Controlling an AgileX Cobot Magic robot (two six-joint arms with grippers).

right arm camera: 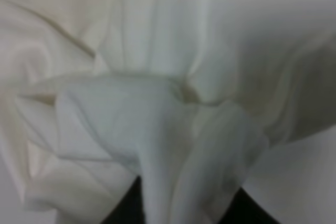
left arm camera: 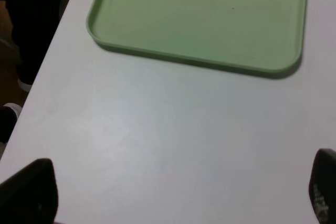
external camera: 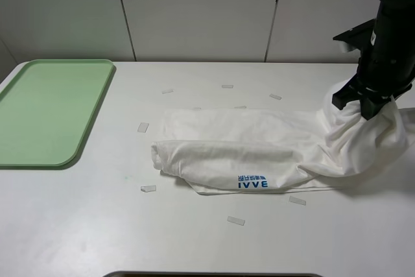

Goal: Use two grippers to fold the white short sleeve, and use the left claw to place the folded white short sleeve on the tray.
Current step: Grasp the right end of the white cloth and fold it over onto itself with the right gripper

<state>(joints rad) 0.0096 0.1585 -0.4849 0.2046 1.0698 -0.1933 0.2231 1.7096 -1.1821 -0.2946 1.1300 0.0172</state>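
Note:
The white short sleeve (external camera: 240, 150) lies partly folded across the middle of the table, with its blue "IVVE" print facing the front edge. Its right end is bunched and lifted off the table by my right gripper (external camera: 366, 105), which is shut on the cloth. In the right wrist view the gathered fabric (right arm camera: 157, 129) fills the frame and hides most of the fingers (right arm camera: 123, 211). The pale green tray (external camera: 48, 111) sits empty at the far left. My left gripper (left arm camera: 184, 198) hangs open over bare table beside the tray (left arm camera: 199, 14), with nothing between its fingertips (left arm camera: 31, 187). It is out of the exterior view.
Several small pale tape strips lie around the shirt, such as one strip (external camera: 142, 127) at its left and another strip (external camera: 236, 221) in front. The table's left edge (left arm camera: 58, 40) runs close to the tray. White wall panels (external camera: 201, 11) stand behind.

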